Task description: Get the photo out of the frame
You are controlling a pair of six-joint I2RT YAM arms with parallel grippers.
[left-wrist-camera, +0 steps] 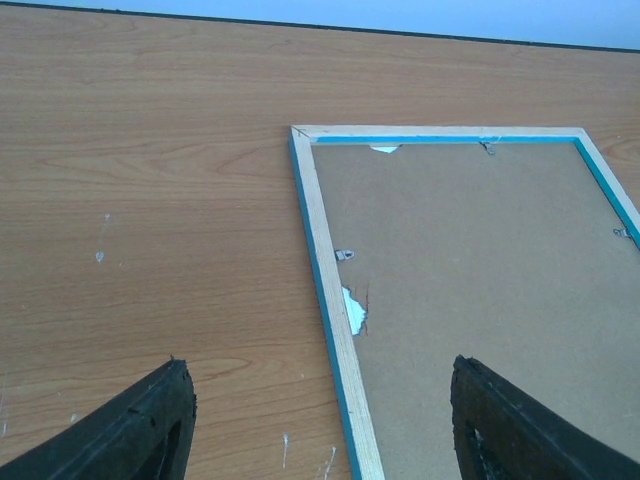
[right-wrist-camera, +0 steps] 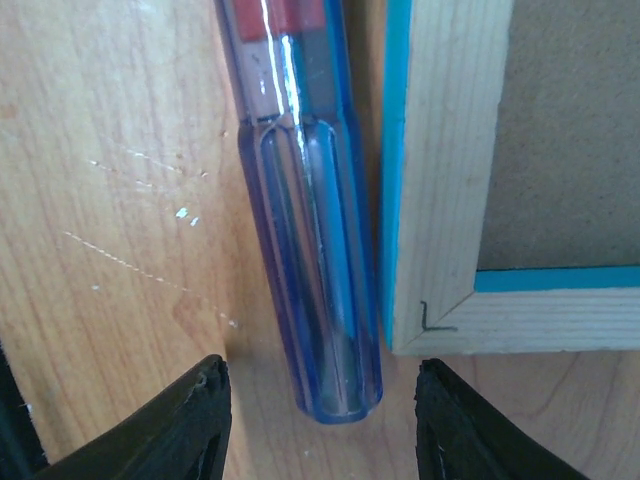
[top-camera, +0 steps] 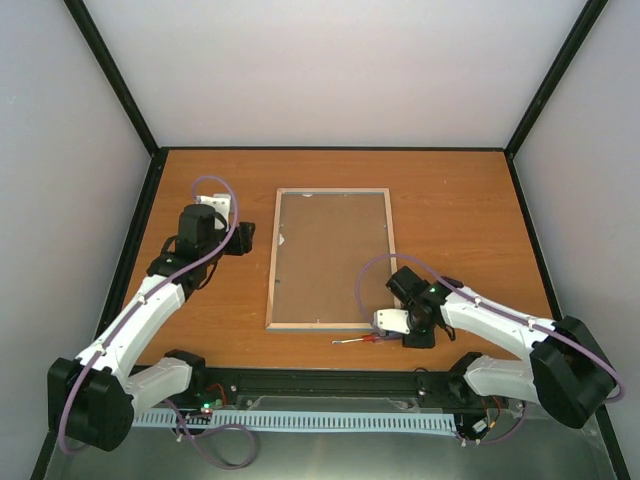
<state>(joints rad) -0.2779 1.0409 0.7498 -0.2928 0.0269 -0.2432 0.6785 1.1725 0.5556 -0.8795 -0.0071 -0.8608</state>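
Observation:
The frame (top-camera: 273,262) lies face down in the middle of the table, its pale wood rim up and a brown backing board (top-camera: 330,255) filling it. The photo is hidden under the board. In the left wrist view the frame's rim (left-wrist-camera: 330,260) shows a turquoise edge, small metal tabs and torn white spots. My left gripper (top-camera: 243,238) is open just left of the frame, its fingers (left-wrist-camera: 140,430) well above the table. My right gripper (top-camera: 385,323) is open at the frame's near right corner (right-wrist-camera: 440,300), over a screwdriver's blue clear handle (right-wrist-camera: 310,250).
The screwdriver (top-camera: 360,340) lies on the table along the frame's near edge, its thin shaft pointing left. Pale walls and dark posts bound the table at the back and sides.

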